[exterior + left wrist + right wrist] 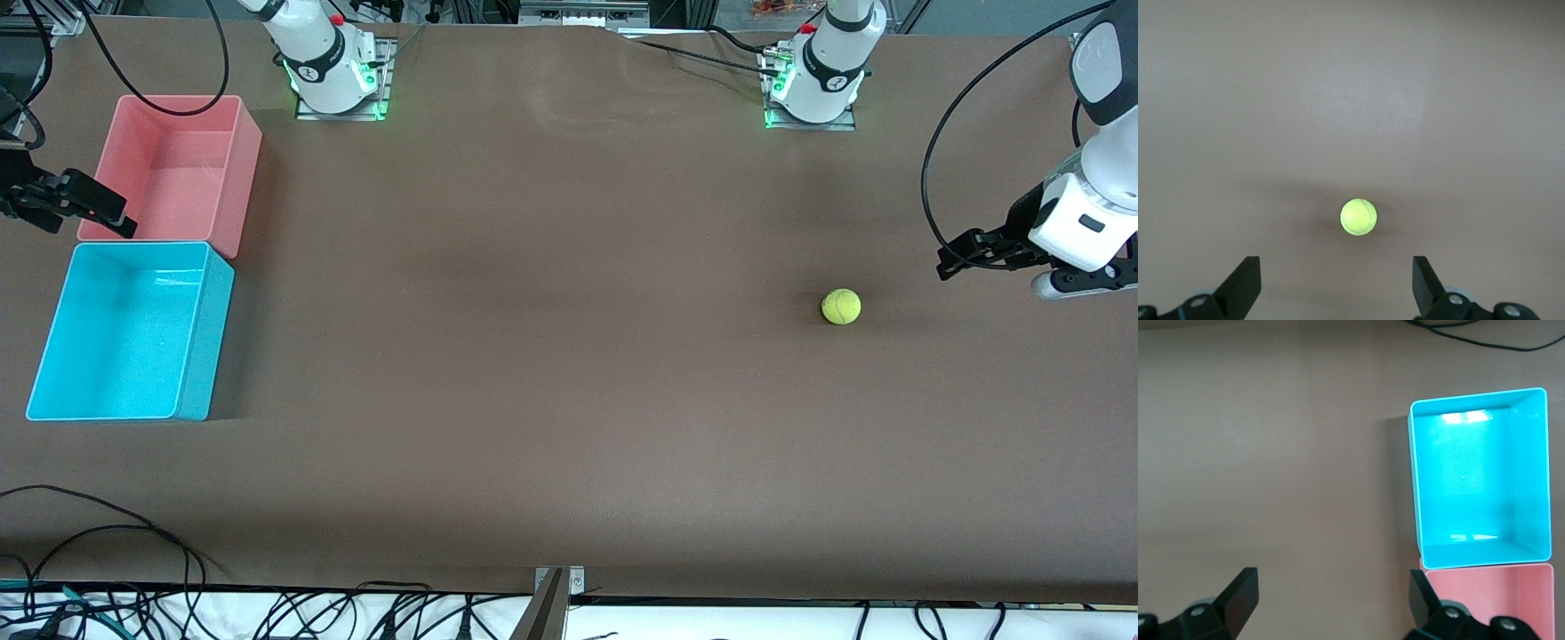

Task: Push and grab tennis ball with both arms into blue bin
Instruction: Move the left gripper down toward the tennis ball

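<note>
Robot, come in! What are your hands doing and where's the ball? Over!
Left gripper open, above table near fuzzy yellow-green tennis ball. Right gripper open, by pink bin. Cyan-blue plastic bin empty. Path between clear.

I'm seeing a pink bin sitting open and empty on the brown surface, out at the right arm's end. Black cables loop over the surface's edge nearest the front camera.

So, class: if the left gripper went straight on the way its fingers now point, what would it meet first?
Probably the small fuzzy yellow-green tennis ball: it lies centred ahead of the open left gripper on the brown table. Depth is unclear, so it might touch the table first.
</note>
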`<action>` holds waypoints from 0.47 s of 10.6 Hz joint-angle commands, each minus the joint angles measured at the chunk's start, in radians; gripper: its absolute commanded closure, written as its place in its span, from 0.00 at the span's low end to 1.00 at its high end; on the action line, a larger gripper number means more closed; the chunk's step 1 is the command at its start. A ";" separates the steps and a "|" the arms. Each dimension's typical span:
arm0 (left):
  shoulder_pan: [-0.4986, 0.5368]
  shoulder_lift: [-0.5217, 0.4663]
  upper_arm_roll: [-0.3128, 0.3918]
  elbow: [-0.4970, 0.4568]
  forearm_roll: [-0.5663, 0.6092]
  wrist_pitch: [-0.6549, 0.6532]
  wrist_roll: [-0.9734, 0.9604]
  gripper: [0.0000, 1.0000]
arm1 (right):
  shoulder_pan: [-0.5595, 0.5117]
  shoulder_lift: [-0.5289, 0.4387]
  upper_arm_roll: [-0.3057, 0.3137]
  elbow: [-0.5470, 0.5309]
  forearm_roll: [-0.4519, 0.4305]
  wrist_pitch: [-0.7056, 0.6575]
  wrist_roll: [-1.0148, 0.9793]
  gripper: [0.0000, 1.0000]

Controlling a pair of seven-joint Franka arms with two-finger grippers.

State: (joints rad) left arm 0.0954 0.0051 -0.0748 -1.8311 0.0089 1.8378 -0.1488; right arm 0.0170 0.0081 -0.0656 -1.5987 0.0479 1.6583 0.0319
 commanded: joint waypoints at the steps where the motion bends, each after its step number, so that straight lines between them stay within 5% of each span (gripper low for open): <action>1: 0.001 -0.031 0.003 -0.048 0.029 0.009 0.003 0.00 | -0.008 0.009 0.004 0.023 -0.005 -0.012 -0.015 0.00; 5: 0.003 -0.030 0.003 -0.134 0.029 0.024 0.044 0.00 | -0.008 0.009 0.004 0.023 -0.005 -0.014 -0.015 0.00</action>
State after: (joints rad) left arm 0.0956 0.0032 -0.0717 -1.8993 0.0093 1.8402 -0.1478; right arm 0.0170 0.0082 -0.0656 -1.5986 0.0479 1.6583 0.0319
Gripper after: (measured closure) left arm 0.000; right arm 0.000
